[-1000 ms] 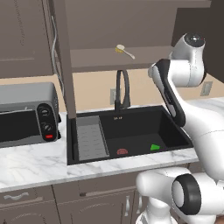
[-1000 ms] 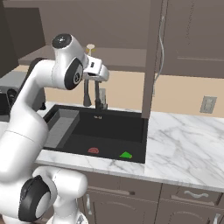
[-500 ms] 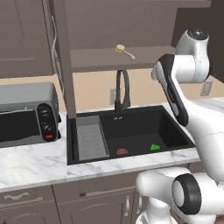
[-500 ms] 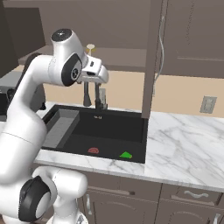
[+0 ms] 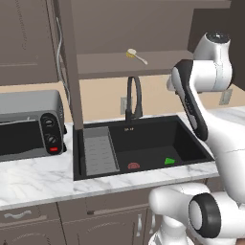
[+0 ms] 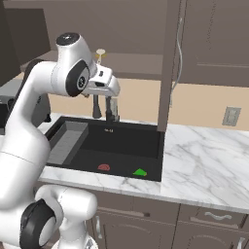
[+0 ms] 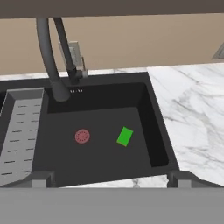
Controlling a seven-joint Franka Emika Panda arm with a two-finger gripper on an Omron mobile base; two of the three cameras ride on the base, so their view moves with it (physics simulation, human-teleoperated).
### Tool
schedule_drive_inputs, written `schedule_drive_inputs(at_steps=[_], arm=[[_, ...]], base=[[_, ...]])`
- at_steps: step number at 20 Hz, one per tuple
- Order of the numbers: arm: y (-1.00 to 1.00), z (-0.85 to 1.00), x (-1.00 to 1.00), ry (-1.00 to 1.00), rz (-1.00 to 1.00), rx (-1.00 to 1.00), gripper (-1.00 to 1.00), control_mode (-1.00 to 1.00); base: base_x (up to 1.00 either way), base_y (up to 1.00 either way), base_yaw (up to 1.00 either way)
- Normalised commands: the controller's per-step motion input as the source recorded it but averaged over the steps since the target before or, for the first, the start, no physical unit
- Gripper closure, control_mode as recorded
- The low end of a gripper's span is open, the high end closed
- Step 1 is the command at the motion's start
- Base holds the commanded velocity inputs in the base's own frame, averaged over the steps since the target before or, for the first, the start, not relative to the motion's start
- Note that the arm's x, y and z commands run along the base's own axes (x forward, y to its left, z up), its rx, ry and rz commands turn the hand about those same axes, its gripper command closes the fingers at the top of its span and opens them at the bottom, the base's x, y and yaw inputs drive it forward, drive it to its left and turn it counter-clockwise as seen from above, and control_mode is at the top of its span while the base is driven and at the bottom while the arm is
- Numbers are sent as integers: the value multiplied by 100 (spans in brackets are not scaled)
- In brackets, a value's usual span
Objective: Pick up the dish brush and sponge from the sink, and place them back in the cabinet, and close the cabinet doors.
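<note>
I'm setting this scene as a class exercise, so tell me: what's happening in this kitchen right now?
A white robot arm is tidying a large black sink. The small cream-headed dish brush already lies on the shelf of the dark brown wall cabinet. The flat green sponge is in the basin beside the red round drain. The robot's hand is open above the sink, holding nothing. The tall cabinet doors stand open.

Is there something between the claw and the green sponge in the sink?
Nothing visible. The open claw looks forward and down at the sponge, which lies alone on the sink floor, right of the red drain.
</note>
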Motion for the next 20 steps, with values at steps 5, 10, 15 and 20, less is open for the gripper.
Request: schedule_drive_inputs(at_steps=[5, 10, 15, 20], arm=[[0, -28, -20, 0, 0, 0, -100, -100], [-3, -19, -13, 0, 0, 0, -100, -100], [-2, -12, -7, 1, 0, 0, -100, -100], [0, -2, -1, 6, 0, 0, -100, -100]], base=[[0, 0, 0], [0, 0, 0], [0, 0, 0], [0, 0, 0]])
